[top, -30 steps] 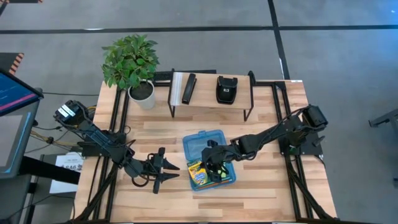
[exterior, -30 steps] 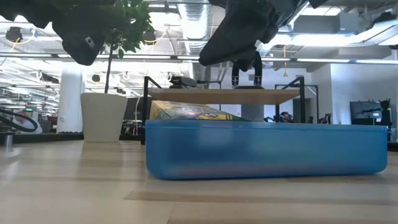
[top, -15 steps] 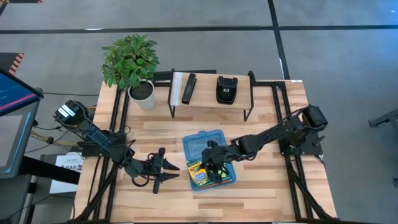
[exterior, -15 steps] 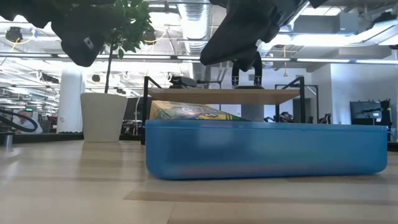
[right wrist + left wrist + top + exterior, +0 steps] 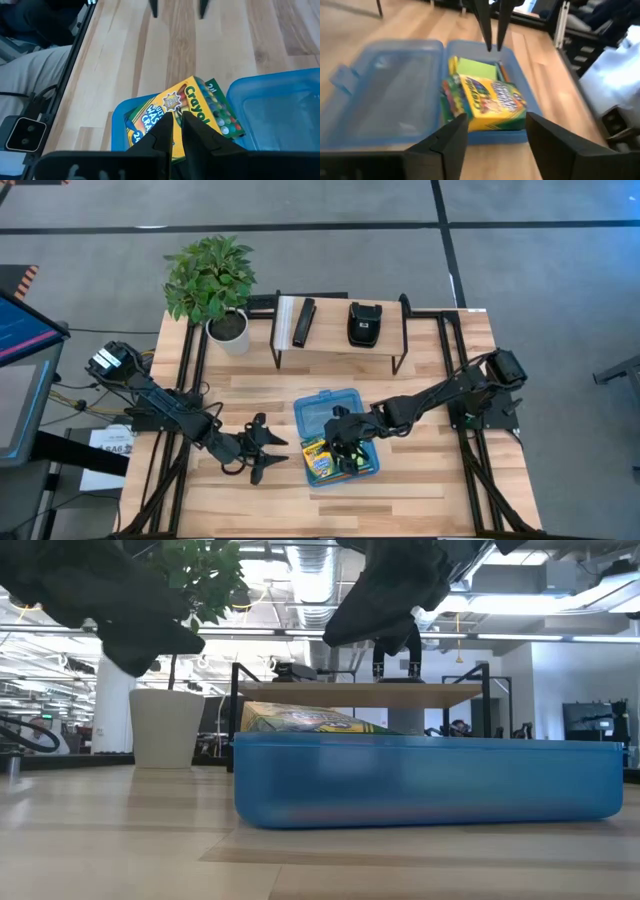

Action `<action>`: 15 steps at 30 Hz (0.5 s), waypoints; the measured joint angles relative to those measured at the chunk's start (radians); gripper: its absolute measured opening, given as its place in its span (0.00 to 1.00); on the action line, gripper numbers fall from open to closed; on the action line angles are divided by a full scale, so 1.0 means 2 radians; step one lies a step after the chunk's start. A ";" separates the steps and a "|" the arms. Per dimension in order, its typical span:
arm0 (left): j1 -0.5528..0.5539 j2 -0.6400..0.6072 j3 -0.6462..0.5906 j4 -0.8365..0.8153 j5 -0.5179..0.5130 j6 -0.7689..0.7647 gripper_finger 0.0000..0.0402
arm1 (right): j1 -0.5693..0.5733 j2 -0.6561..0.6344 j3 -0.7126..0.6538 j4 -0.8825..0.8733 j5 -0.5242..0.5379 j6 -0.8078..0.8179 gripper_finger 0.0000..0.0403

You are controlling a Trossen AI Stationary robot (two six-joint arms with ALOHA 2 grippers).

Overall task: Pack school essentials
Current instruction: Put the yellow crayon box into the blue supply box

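Observation:
The open blue translucent case (image 5: 325, 412) lies mid-table, its lid flat toward the far edge. In its tray lies the yellow-green crayon box (image 5: 490, 102), tilted, one end raised above the rim (image 5: 300, 720). Under it show the lime-green sticky-note pad (image 5: 477, 67) and thin pencils (image 5: 501, 72). Scissors and eraser do not show. My right gripper (image 5: 177, 120) hangs over the tray above the crayon box, fingers nearly together, holding nothing. My left gripper (image 5: 270, 450) is open, left of the case, pointing at it.
A potted plant (image 5: 210, 275) stands at the far left corner. A low shelf (image 5: 340, 348) behind the case carries a black bar (image 5: 303, 322) and a black pouch (image 5: 363, 323). Bare wood lies near and left of the case.
My left gripper has moved a little toward the case and dipped lower, staying open. The right arm and the case's contents have kept still.

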 joint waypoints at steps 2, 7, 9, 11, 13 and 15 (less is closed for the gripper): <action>0.000 0.000 0.000 0.000 -0.009 0.037 0.51 | 0.000 0.000 0.000 0.000 0.000 0.000 0.15; 0.000 0.000 0.000 0.026 -0.018 0.082 0.57 | 0.000 0.000 0.000 0.000 0.000 -0.001 0.15; 0.000 0.000 0.000 0.041 -0.017 0.089 0.57 | 0.000 0.000 0.000 0.000 0.000 -0.001 0.15; -0.003 0.000 0.000 0.058 -0.017 0.101 0.57 | 0.000 0.000 0.000 0.003 0.000 0.001 0.15; -0.006 0.000 0.000 0.073 -0.016 0.110 0.56 | -0.003 0.000 0.000 0.005 0.000 0.018 0.15; -0.009 0.000 0.000 0.084 -0.015 0.111 0.55 | -0.006 0.000 0.000 0.004 0.000 0.041 0.15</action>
